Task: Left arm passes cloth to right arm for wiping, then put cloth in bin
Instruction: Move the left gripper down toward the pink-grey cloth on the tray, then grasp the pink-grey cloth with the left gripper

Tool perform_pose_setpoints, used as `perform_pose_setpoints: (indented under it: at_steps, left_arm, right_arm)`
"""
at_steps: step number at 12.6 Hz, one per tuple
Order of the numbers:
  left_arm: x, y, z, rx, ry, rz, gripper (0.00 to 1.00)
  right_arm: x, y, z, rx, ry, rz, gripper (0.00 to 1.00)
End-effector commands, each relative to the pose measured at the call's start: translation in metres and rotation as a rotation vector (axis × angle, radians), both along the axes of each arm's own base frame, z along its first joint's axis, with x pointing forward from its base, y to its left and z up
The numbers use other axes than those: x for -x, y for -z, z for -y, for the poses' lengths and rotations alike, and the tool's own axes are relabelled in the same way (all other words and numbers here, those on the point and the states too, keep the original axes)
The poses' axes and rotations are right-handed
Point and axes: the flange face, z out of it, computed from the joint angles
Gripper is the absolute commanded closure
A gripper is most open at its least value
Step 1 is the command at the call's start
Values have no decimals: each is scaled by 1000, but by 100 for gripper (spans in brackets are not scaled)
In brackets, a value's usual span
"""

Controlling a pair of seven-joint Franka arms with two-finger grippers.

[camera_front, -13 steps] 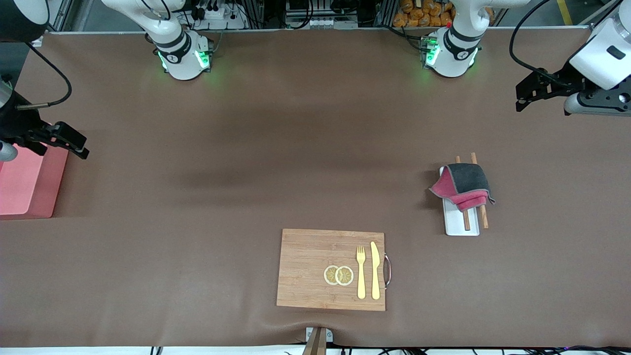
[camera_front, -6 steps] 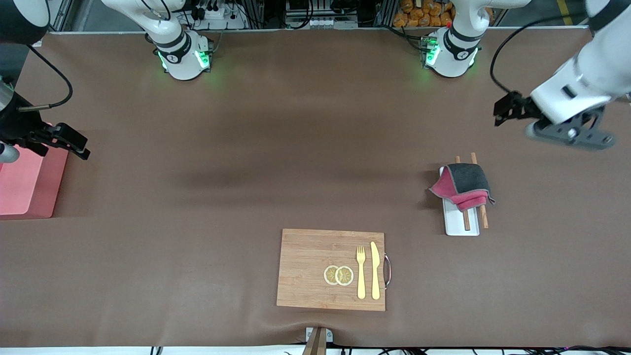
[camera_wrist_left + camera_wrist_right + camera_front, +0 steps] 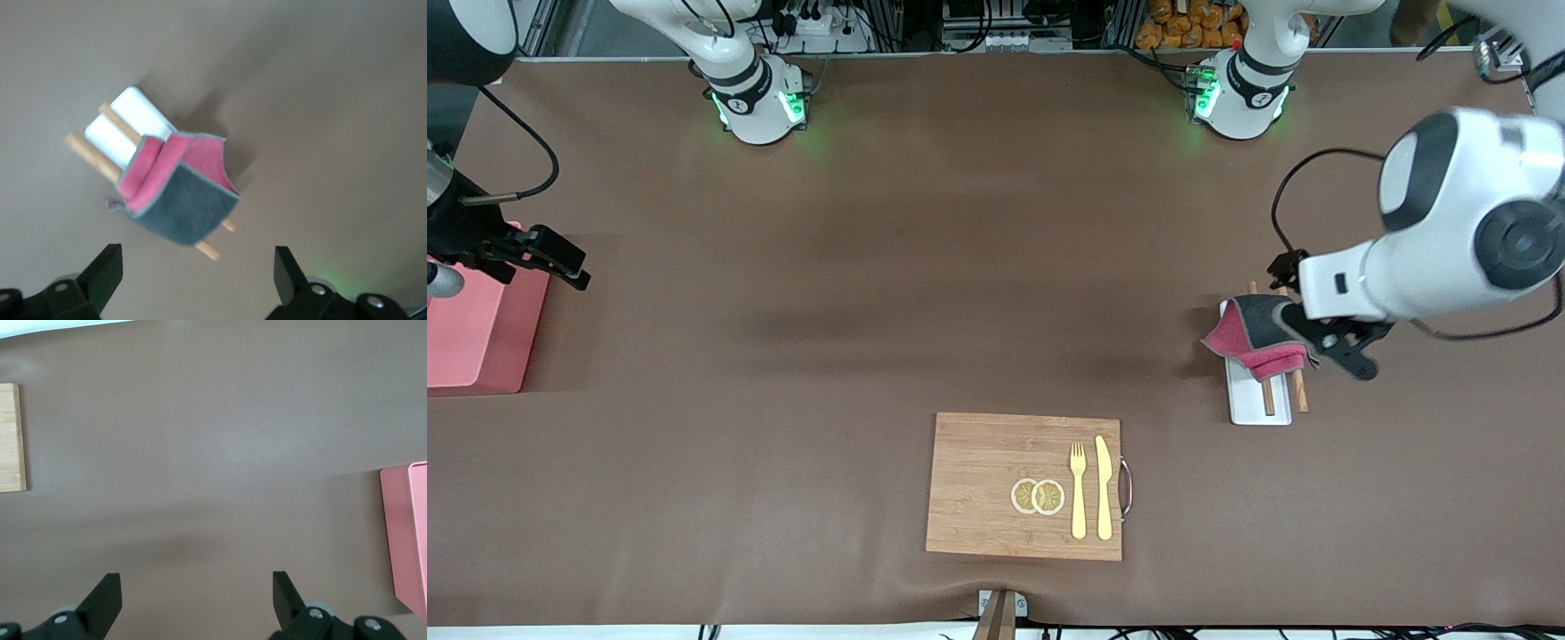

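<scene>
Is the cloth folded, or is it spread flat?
Folded. The cloth lies bunched on the white tray and two wooden sticks, showing grey and pink faces.

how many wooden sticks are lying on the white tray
2. One wooden stick lies on the white tray; the other wooden stick runs beside it along the tray's edge. The cloth covers their middles, so more could be hidden.

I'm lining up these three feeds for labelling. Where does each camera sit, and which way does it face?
Front view: high, facing both arm bases; shows cloth, bin, cutting board.
Left wrist view: on the left arm, looking down past the open left gripper at the cloth on chopsticks.
Right wrist view: above the table near the bin, open right gripper showing.
Shared: front and left wrist views both show the cloth.
</scene>
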Motion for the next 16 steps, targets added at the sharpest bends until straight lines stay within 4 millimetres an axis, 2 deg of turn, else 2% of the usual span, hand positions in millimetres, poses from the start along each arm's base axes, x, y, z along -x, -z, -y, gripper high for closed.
perform_pose_setpoints:
  at_steps: [1, 4, 8, 9, 13, 14, 15, 16]
  left_arm:
    - [-17, 36, -3, 53, 159, -11, 0]
    - [-28, 88, -2, 73, 265, -29, 0]
    - [-32, 132, -6, 69, 309, -65, 0]
    - [-30, 142, -8, 66, 306, -77, 0]
    - [-19, 159, -19, 57, 279, -120, 0]
    - [-18, 161, -23, 48, 266, -124, 14]
    - [-17, 161, -24, 38, 239, -127, 42]
    - [-15, 161, -24, 22, 192, -136, 82]
  right_arm:
    - [-2, -5, 2, 8, -5, 2, 0]
    - [-2, -5, 3, 8, -3, 2, 0]
    - [-3, -4, 6, 8, 1, 1, 0]
    - [-3, -4, 6, 8, 1, 1, 0]
    - [-4, 0, 6, 8, 1, -4, 0]
    - [-4, 0, 6, 7, 3, -6, 0]
    - [-4, 0, 7, 8, 3, -6, 0]
    - [-4, 1, 6, 7, 3, -9, 0]
